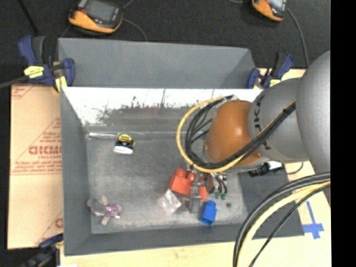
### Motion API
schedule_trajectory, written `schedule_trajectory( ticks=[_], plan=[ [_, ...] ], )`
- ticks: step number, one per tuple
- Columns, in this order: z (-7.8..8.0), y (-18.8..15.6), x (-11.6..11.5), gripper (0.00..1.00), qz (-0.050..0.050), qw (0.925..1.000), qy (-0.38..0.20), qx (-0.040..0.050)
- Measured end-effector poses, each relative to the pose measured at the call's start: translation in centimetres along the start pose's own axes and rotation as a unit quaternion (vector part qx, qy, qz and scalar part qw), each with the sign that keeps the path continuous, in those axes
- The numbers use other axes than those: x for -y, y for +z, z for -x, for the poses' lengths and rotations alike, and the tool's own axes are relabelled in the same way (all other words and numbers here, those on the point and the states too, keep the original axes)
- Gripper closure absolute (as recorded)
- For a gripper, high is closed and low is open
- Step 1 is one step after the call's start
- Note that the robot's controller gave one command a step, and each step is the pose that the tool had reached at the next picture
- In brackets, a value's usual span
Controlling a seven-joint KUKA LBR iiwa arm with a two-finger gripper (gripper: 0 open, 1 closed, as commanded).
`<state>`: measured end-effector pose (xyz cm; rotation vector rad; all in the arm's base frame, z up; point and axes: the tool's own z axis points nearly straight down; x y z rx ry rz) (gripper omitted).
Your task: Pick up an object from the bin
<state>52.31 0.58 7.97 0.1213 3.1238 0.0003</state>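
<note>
Block (179, 182), orange, just beside end effector (196, 198)

The gripper (196, 196) hangs over an orange block (179, 182) beside a blue block (208, 212), lower right of the bin (150, 65).

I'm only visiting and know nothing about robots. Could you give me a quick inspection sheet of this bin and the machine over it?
Surface: grey metal bin, floor scuffed.
Job's things: orange-red block, blue block and clear crumpled piece lie close together by the gripper; none seen held.
Clutter: yellow-and-black small thing far left; purple toy near left; small green bits near the blocks.
Grippers: gripper low over the cluster, near right of the bin; open or shut cannot be told.
Cables: black and yellow cables loop round the orange wrist cover.
Surroundings: two orange-and-black devices on the dark floor beyond the bin.
</note>
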Motion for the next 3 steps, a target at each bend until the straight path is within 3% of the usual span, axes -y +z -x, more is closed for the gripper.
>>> schedule_trajectory(
  ticks=[1,2,3],
  plan=[
    [0.4,-0.5,0.0,1.0,0.002,1.0,-0.001,0.0072],
    [0.9,-0.5,-0.1,1.0,0.0,0.9083,-0.418,0.0156],
    [0.7,-15.9,-1.5,1.0,0.001,0.9076,-0.42,-0.0015]
  ],
)
